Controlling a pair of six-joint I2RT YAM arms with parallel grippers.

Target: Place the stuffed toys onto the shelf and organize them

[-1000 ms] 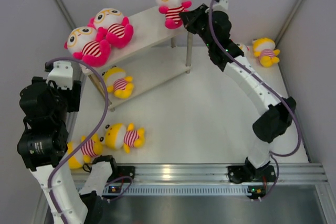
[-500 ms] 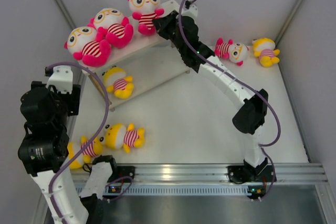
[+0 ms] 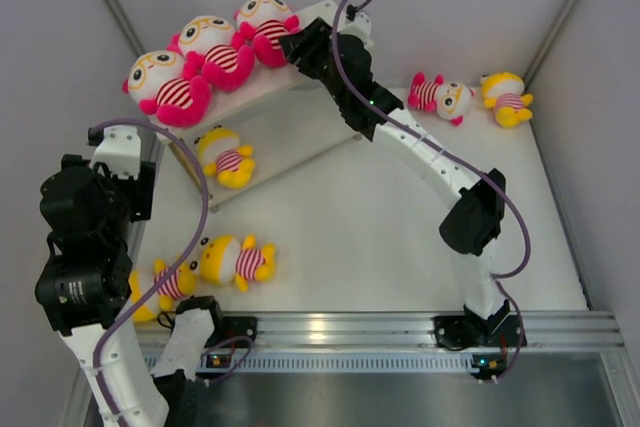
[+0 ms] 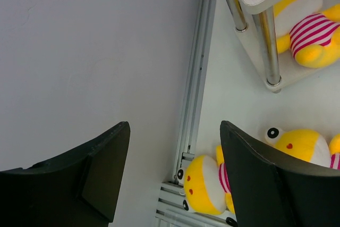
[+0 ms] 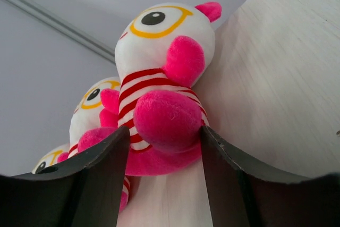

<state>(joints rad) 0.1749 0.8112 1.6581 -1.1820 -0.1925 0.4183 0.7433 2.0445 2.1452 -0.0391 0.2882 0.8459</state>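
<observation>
right gripper (image 5: 164,130) fingers spread, flanking pink-limbed striped plush doll (image 5: 159,73) on pale cream shelf board (image 5: 265,78). risk: fingers snag plush on retreat, tipping doll off. left gripper (image 4: 175,126) spread, empty.

Pink-limbed dolls (image 3: 165,87): cream faces, yellow-orange glasses rims, red-and-white striped bodies — the yellow-limbed dolls (image 3: 235,259) carry the same stripes. Shelf (image 3: 290,72) boards are pale cream with faint wood grain, legs silver. Arms (image 3: 420,152) white and black, cables (image 3: 205,202) purple, table (image 3: 400,247) white.
</observation>
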